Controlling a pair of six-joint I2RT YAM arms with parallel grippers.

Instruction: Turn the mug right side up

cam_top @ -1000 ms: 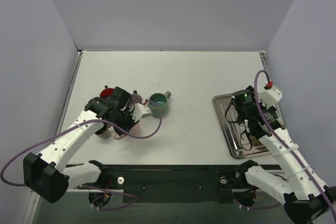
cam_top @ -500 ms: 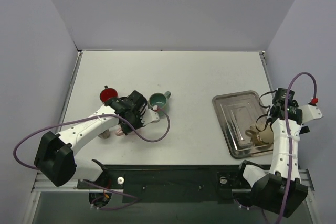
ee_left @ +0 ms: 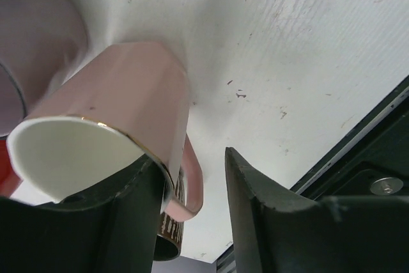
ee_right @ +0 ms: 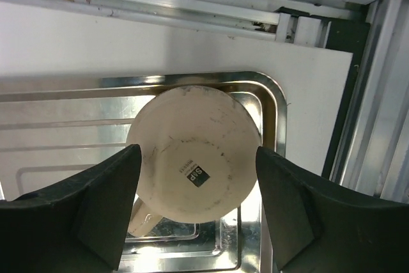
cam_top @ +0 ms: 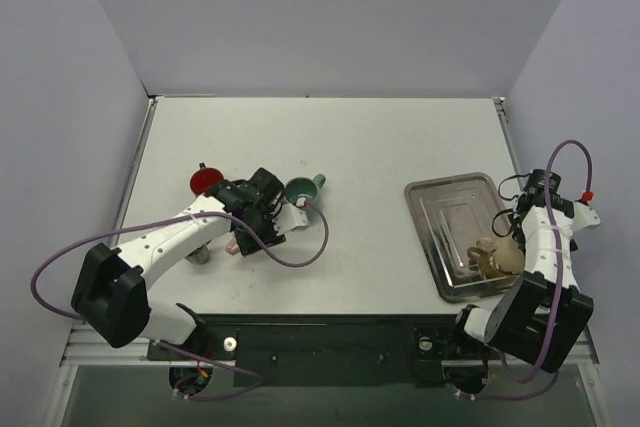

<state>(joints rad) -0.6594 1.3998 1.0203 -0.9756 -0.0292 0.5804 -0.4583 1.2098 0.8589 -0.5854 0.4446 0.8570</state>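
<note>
Left jaws: shifted right along the bench, now spread astride the pink mug point(ee_left: 128, 94), with a gap at its handle.
Right jaws: over the cream mug in the tray; spread, empty.
Cream mug point(ee_right: 193, 153): uncovered, base-up in the tray point(cam_top: 450, 209), lower right; likely unturned.

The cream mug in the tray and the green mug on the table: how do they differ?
The cream mug stands upside down, its labelled base facing up; the green mug stands upright, its mouth open to the overhead camera. The cream mug sits in the metal tray on the right; the green mug sits on the bare table, left of centre. Both have a single side handle.
</note>
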